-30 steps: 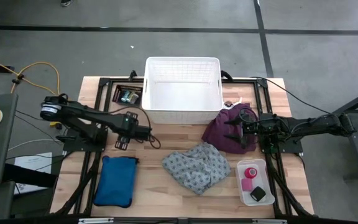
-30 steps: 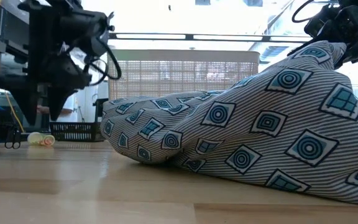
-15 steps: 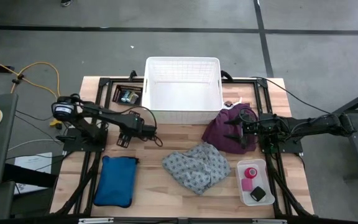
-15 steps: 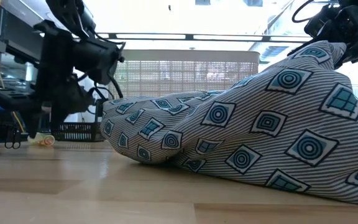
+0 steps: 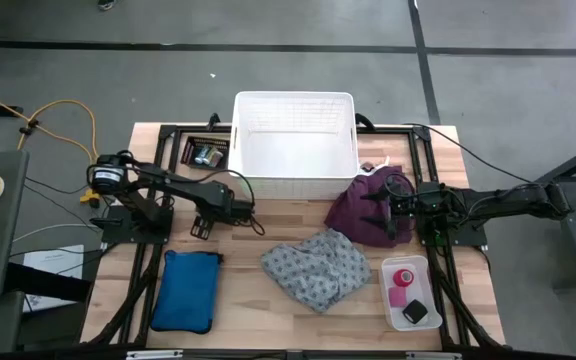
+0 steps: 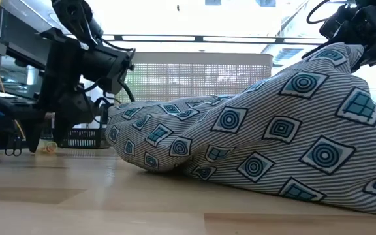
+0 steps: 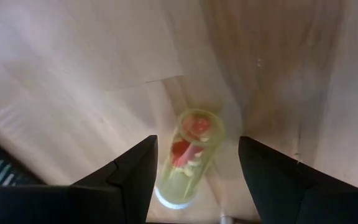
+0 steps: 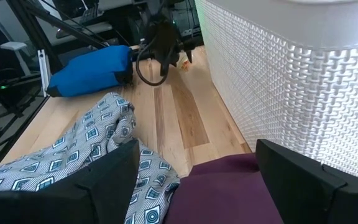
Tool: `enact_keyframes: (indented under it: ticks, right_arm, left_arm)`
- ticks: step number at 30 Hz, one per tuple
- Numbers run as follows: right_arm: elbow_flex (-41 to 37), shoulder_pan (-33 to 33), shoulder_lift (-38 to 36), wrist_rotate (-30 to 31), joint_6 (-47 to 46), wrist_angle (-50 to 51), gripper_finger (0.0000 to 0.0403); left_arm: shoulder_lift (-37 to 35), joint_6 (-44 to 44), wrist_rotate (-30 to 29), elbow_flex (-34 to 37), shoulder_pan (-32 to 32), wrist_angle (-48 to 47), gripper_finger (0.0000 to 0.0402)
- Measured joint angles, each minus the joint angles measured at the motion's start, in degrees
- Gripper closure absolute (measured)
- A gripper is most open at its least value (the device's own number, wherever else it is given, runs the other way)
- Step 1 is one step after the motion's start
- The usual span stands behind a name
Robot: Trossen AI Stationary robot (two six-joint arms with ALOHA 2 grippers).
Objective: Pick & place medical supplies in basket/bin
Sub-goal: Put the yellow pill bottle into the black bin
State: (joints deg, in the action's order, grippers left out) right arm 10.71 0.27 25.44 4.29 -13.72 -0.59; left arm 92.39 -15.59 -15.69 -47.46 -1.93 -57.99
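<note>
Wood table [image 5: 268, 215]: it carries the basket, the cloths, a blue pouch [image 5: 184, 290] and a clear tray [image 5: 423, 270].
Basket [image 5: 295, 145]: white, at the far middle of the table; nothing shows inside it.
Left gripper [image 5: 200, 228]: low over the table, just beside the near left corner of the basket; fingers [image 7: 129, 174] apart, with the bottle between them but not touching.
Bottle [image 7: 187, 157]: small, clear, yellowish, with something red inside; it lies on its side on the wood, under the left gripper.
Right gripper [image 5: 373, 210]: over the purple cloth, fingers [image 8: 98, 180] spread wide; whether they touch the cloth, I cannot tell.
Purple cloth [image 5: 363, 212]: bunched beside the near right corner of the basket.
Grey cloth [image 5: 316, 265]: patterned with squares, crumpled at the near middle of the table, touching the purple cloth; it fills most of the low view.
Tape roll [image 5: 403, 278]: pink, inside the tray at the near right.
Black block [image 5: 415, 311]: in the same tray, nearer the table edge than the roll.
Black crate [image 5: 206, 153]: small, left of the basket, holding some small items.
</note>
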Motion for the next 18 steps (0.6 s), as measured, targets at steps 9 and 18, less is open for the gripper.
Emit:
enact_keyframes:
  ticks: [9,18]
  right_arm:
    - [0.0,0.0,0.0,0.0,0.0,0.0,0.0094]
    - [0.0,0.0,0.0,0.0,0.0,0.0,0.0094]
  left_arm:
    - [0.9,0.5,1.3,0.0,0.6,0.0,0.0185]
    - [0.9,0.6,0.6,0.0,2.1,-0.5,0.0186]
